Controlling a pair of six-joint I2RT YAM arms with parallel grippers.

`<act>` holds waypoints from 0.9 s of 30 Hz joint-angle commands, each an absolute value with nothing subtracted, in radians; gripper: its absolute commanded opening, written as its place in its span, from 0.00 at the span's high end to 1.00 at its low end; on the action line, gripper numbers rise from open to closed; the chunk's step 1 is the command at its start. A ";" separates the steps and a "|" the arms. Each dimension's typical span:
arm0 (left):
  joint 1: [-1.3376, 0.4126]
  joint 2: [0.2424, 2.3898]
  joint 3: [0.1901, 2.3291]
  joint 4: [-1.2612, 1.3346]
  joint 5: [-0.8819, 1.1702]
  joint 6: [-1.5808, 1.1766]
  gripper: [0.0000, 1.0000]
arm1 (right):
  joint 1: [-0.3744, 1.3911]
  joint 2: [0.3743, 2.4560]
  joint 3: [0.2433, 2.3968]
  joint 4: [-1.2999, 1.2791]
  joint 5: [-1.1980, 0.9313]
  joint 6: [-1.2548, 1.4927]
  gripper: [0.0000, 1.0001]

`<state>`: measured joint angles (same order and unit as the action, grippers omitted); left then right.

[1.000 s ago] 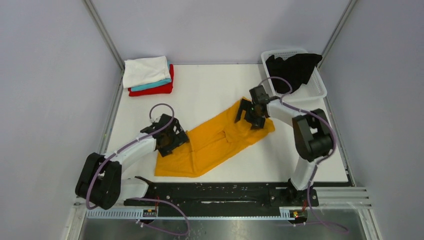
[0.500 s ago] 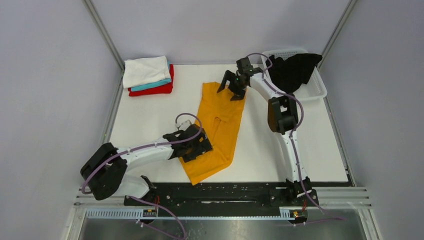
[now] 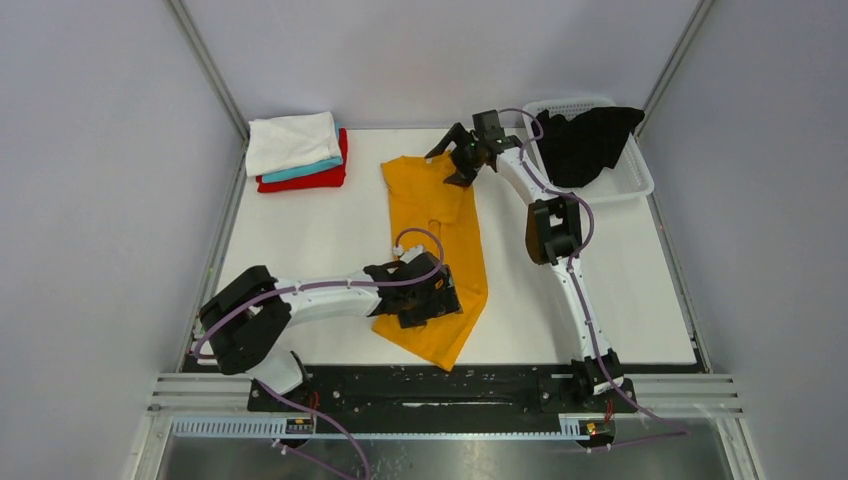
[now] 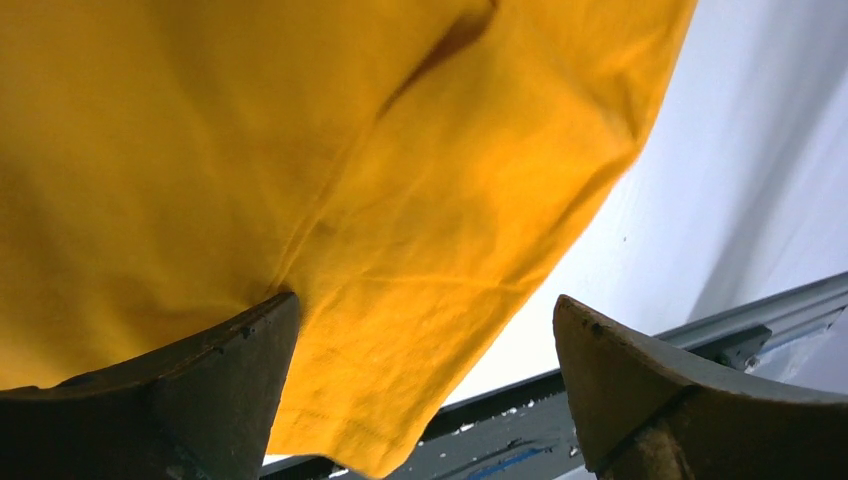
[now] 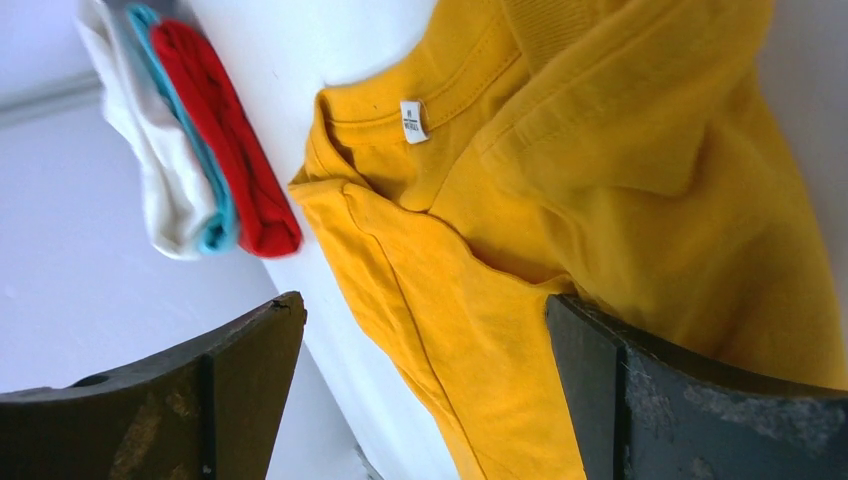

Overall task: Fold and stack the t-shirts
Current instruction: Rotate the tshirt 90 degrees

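Mustard shirt (image 3: 450, 215) swung from diagonal to lengthwise (both arms followed).

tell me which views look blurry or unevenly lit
Top external: sharp and evenly lit, no glare on the mustard-orange cotton t-shirt. Left wrist: that shirt sits close and soft, the dark jaws sharp. Right wrist: its collar label is crisp, the folded white, teal and red shirt stack slightly soft, jaws in shade.

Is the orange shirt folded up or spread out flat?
Partly folded. The orange shirt lies as a long narrow strip, one side doubled over beside the collar, not yet a small bundle like the stack.
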<state>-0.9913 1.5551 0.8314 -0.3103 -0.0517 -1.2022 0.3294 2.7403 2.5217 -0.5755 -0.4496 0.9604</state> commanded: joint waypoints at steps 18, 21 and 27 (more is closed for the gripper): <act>-1.046 1.488 0.944 -0.402 -0.088 -1.115 0.01 | 0.247 2.673 2.661 -0.243 -0.416 1.025 0.01; -1.045 1.414 0.970 -0.486 -0.163 -1.067 0.01 | 0.264 2.536 2.638 -0.348 -0.460 0.860 0.00; -0.968 1.156 0.836 -0.706 -0.293 -1.006 0.01 | 0.294 2.014 2.074 -0.484 -0.382 0.554 0.01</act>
